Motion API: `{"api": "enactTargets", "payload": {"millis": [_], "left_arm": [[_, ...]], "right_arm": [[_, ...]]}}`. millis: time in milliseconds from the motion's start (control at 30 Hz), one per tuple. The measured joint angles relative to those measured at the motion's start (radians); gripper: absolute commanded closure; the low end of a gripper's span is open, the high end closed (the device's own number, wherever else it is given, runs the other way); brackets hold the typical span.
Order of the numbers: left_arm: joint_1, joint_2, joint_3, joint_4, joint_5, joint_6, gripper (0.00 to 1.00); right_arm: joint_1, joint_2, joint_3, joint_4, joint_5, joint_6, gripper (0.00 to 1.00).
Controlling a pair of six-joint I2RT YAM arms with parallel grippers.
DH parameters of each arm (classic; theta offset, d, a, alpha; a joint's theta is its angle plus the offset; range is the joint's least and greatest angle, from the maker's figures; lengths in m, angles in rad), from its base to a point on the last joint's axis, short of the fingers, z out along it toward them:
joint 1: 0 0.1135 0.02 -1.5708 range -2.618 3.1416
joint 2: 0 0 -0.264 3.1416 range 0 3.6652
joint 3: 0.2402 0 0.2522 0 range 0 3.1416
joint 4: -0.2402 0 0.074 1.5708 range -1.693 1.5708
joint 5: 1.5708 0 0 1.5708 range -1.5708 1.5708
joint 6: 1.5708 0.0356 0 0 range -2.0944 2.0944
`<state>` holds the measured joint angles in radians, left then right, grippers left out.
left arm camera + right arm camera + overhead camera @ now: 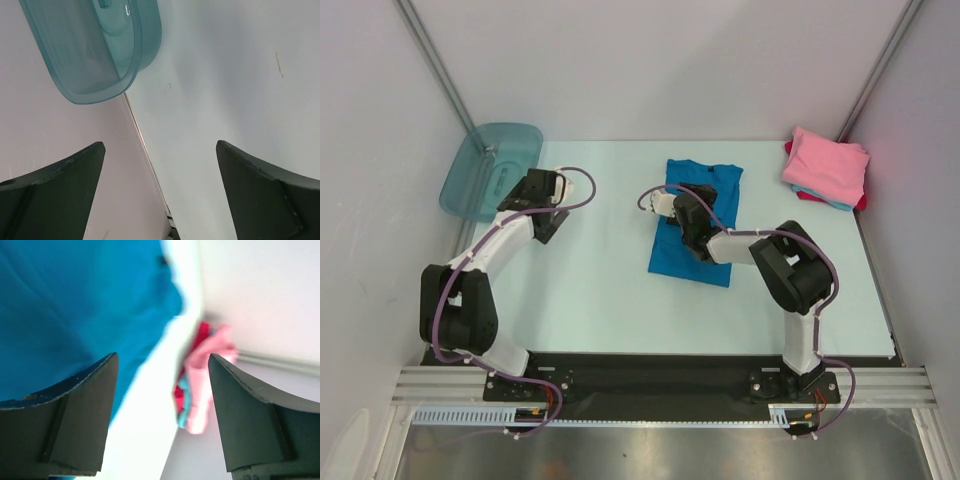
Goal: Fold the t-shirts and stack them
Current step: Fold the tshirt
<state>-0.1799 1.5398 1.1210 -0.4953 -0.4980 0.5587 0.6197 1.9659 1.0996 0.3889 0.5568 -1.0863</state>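
The left jaws and right jaws are released, empty. I think the right jaws should pinch only one edge of the blue shirt (682,255), mid-bench, and fold it evenly.

Top: pale worktop (610,300) viewed whole from above-behind. Left wrist: translucent teal plastic tub (95,50) framed close. Right wrist: bright blue cloth t-shirt (75,305) framed close. Both shared with top.
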Motion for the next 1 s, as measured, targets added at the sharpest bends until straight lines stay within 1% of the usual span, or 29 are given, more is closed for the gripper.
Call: {"api": "enactTargets", "payload": {"millis": [133, 167, 233, 333, 367, 400, 433, 533, 567, 633, 767, 900, 1000], "left_arm": [[-0.002, 0.0, 0.0, 0.0, 0.0, 0.0, 0.0], [-0.002, 0.0, 0.0, 0.0, 0.0, 0.0, 0.0], [-0.002, 0.0, 0.0, 0.0, 0.0, 0.0, 0.0], [-0.003, 0.0, 0.0, 0.0, 0.0, 0.0, 0.0], [-0.003, 0.0, 0.0, 0.0, 0.0, 0.0, 0.0], [-0.003, 0.0, 0.0, 0.0, 0.0, 0.0, 0.0], [-0.003, 0.0, 0.0, 0.0, 0.0, 0.0, 0.0], [-0.004, 0.0, 0.0, 0.0, 0.0, 0.0, 0.0], [-0.004, 0.0, 0.0, 0.0, 0.0, 0.0, 0.0], [-0.005, 0.0, 0.0, 0.0, -0.001, 0.0, 0.0], [-0.014, 0.0, 0.0, 0.0, -0.002, 0.0, 0.0], [-0.026, 0.0, 0.0, 0.0, -0.005, 0.0, 0.0], [-0.03, 0.0, -0.001, 0.0, -0.007, 0.0, 0.0]], "right_arm": [[0.009, -0.005, -0.044, 0.253, 0.089, -0.084, 0.26], [0.016, -0.016, -0.064, 0.293, 0.1, -0.1, 0.27], [0.035, -0.05, -0.098, 0.321, 0.128, -0.111, 0.3], [0.076, -0.133, -0.135, 0.309, 0.154, -0.089, 0.48], [0.089, -0.17, -0.136, 0.257, 0.153, -0.051, 0.76], [0.097, -0.202, -0.135, 0.206, 0.147, -0.023, 0.91], [0.108, -0.245, -0.128, 0.12, 0.121, 0.041, 1.0], [0.117, -0.342, -0.054, -0.173, -0.021, 0.23, 1.0], [0.116, -0.358, -0.024, -0.25, -0.062, 0.28, 1.0], [0.113, -0.371, 0.008, -0.346, -0.123, 0.353, 1.0], [0.108, -0.335, 0.013, -0.483, -0.216, 0.432, 1.0], [0.1, -0.212, 0.01, -0.571, -0.29, 0.459, 1.0], [0.096, -0.15, -0.001, -0.608, -0.316, 0.465, 1.0]]}}
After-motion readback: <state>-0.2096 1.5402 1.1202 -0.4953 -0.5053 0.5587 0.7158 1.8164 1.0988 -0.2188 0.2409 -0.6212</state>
